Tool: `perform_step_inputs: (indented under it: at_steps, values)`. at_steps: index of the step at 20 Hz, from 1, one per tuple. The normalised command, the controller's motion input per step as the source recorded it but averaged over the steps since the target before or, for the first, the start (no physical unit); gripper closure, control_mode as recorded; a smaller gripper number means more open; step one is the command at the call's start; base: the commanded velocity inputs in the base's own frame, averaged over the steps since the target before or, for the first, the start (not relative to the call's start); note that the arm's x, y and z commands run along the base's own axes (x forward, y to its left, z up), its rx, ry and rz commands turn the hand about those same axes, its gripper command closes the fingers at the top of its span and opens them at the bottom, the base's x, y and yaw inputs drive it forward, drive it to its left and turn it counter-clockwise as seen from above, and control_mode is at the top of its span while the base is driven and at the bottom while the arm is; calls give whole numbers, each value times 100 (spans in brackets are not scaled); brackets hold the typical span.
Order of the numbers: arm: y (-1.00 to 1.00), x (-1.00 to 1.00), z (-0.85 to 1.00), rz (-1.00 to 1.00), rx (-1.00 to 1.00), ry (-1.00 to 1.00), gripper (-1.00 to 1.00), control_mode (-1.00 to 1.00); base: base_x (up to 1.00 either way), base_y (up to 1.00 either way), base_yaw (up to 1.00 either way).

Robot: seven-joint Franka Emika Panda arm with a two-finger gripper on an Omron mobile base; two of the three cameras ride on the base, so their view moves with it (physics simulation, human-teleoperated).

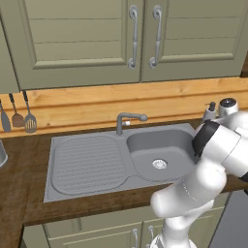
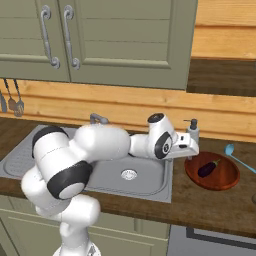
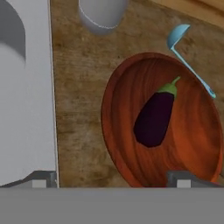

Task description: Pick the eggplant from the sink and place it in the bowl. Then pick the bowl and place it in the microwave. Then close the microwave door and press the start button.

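I had the eggplant (image 3: 154,119) lying inside the bowl (image 3: 127,78), roughly at its middle, stem cap pointing toward the far rim; from the right base view it (image 2: 208,168) showed as a dark shape on the bowl's (image 2: 220,181) reddish floor. The bowl sat on the wooden counter (image 2: 210,205) just beside the sink's (image 2: 150,187) right edge, apart from the steel rim. The gripper (image 3: 113,180) hung above the counter at the bowl's near left rim, its 2 fingers spread wide with 1 tip (image 3: 42,179) by the sink's edge and the other (image 3: 186,178) over the bowl, holding nothing. In the right base view the hand (image 2: 186,148) reached out level from the arm, over the gap between basin and bowl. A blue ladle (image 3: 186,52) lay on the counter with its handle near the bowl's far right rim. A grey soap dispenser (image 2: 192,131) stood at the counter's back edge behind the bowl. The basin (image 1: 160,155) held only its round drain (image 1: 159,163), with the faucet (image 1: 127,121) at its back edge
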Motion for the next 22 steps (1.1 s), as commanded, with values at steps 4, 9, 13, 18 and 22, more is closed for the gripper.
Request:
perform_step_inputs:
  at_steps: [4,9,13,18,22]
  values:
    - [-8,11,-34,0,0,0,-100,-100,0,0,0]
    - [-22,15,-36,1,3,0,-100,-100,0,0,0]
    - [-17,31,-29,0,3,0,-100,-100,0,0,0]
    - [-29,20,-22,2,5,0,-100,-100,0,0,0]
    - [-42,8,-14,2,7,0,-100,-100,0,0,0]
